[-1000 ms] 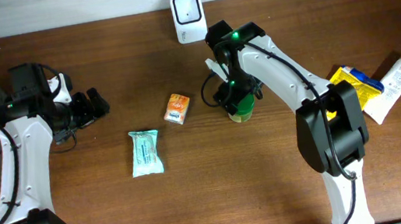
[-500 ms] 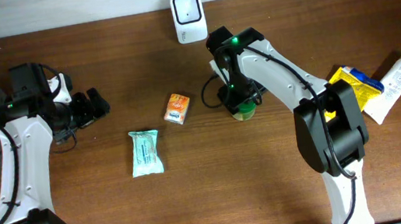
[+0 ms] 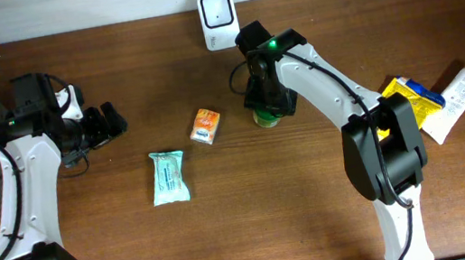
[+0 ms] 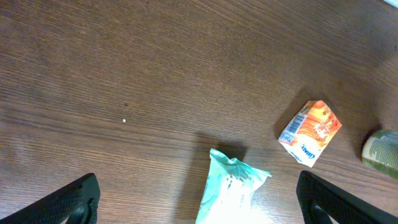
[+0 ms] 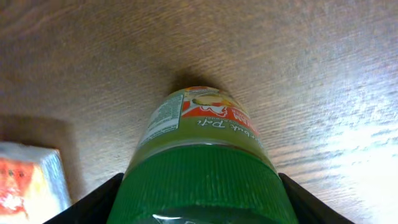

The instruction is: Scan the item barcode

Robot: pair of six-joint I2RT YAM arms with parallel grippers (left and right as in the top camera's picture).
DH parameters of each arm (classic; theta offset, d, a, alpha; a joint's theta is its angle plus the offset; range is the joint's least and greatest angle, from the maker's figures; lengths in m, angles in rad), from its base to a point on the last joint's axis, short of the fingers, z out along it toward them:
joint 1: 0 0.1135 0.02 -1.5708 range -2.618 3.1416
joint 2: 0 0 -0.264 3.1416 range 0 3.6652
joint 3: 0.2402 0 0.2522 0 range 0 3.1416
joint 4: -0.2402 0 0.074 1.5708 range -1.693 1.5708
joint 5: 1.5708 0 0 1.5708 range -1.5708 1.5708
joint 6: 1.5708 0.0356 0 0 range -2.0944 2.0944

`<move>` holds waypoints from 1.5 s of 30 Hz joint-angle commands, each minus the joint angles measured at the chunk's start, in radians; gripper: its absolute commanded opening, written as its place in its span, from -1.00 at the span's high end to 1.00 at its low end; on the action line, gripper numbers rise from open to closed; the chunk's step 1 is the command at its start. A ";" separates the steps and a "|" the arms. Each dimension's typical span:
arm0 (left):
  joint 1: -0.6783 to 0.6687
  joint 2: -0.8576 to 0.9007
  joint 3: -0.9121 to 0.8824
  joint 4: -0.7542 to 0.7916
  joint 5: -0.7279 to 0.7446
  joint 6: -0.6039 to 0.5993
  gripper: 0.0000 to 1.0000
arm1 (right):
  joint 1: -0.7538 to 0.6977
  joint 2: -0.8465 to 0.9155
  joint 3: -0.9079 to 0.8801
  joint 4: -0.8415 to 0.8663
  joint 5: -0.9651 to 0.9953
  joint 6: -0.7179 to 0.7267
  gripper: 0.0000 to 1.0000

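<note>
Two arms on this rig, and only one is busy. Well off to the left of the scanner [image 3: 216,8], the left gripper [image 3: 111,121] hangs with its jaws spread wide and nothing in them, so no trouble from that side. Below-left of the scanner lie a teal wipes pack [image 3: 169,176] and, closer in, a small orange carton [image 3: 205,125], both loose on the table.

Just below-right of the scanner is the one that matters: the green-capped bottle [image 5: 202,121]. Going by the wrist view, the right gripper [image 5: 199,202] is open around its cap from above.

My worries: that cap is round and ribbed, so I reckon the bottle could twist or slip once it gets tilted toward the scanner window. There's a white print panel on the label, but I can't tell if that's the barcode. If the code ends up facing away, no read. A low swing could also clip the carton.

Far right of the scanner, a yellow pack [image 3: 412,96] and white tube [image 3: 456,97] sit well clear.
</note>
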 commanded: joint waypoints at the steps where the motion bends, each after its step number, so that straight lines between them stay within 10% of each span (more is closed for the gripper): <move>1: 0.003 0.015 -0.004 -0.001 -0.003 0.002 -0.98 | 0.017 0.005 0.022 0.000 0.005 0.093 -0.43; 8: 0.003 0.015 -0.004 -0.001 -0.003 0.002 -0.98 | 0.018 0.005 0.032 -0.014 0.013 -0.238 -0.96; 17: 0.003 0.015 -0.004 -0.001 -0.003 0.002 -0.98 | -0.053 0.007 0.126 -0.113 0.002 -0.708 -1.00; 45: 0.003 0.015 -0.004 -0.001 -0.003 0.002 -0.97 | -0.033 0.088 0.118 -0.229 -0.049 -0.508 -0.32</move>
